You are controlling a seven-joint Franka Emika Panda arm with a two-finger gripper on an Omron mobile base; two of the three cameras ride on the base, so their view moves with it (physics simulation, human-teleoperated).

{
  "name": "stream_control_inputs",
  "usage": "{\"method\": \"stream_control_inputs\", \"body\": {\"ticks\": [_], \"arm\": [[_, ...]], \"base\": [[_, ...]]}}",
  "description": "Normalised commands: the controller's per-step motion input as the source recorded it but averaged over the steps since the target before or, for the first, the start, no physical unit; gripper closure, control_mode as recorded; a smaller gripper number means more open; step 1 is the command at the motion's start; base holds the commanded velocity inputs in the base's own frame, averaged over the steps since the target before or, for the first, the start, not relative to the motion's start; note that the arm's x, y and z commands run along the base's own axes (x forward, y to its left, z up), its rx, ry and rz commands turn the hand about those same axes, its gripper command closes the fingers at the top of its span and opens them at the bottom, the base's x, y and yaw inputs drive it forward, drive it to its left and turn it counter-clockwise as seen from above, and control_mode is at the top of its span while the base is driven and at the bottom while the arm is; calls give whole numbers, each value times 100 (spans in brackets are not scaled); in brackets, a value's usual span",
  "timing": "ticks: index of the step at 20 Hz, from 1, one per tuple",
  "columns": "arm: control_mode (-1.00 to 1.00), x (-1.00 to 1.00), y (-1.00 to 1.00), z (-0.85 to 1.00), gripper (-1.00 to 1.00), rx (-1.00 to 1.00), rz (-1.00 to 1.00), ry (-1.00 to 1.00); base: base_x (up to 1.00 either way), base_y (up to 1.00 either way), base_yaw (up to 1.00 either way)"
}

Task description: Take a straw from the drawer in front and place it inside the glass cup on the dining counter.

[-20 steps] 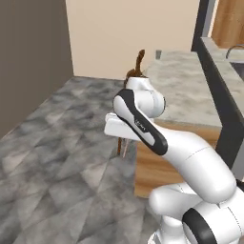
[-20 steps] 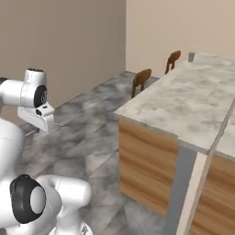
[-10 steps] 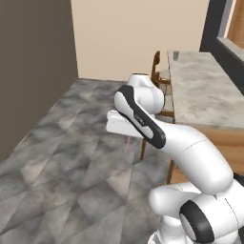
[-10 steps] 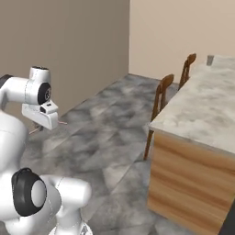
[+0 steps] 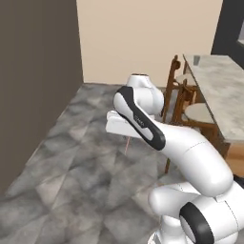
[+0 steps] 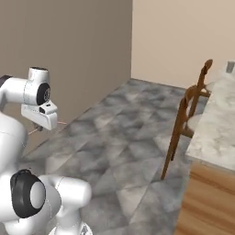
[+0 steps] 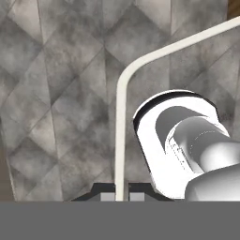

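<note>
Fingers (image 7: 107, 197) pinched narrow on the straw (image 7: 121, 126), over the grey floor.

No writing or brand can be read anywhere. The gripper (image 7: 121, 198) points down at the marbled floor (image 5: 71, 167), with the straw rising from between the tips and bending off toward the upper right of the hand view (it looks pale there, pinkish in the left base view (image 5: 127, 144)). The counter (image 5: 221, 95) runs along the right, with stools (image 5: 183, 102) tucked against its near side. The cup (image 6: 230, 67) stands at the counter's far end, well apart from the gripper. The arm is folded, elbow high, hand held out to the left of the base near the brown wall (image 6: 78, 55).
</note>
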Motion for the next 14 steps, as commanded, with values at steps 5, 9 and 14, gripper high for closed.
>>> {"method": "stream_control_inputs", "body": {"ticks": [5,9,14], "arm": [[100,0,0,0,100,0,0,0],[100,0,0,0,100,0,0,0],[100,0,0,0,100,0,0,0]], "base": [[100,45,-20],[100,46,-38],[94,47,-47]]}}
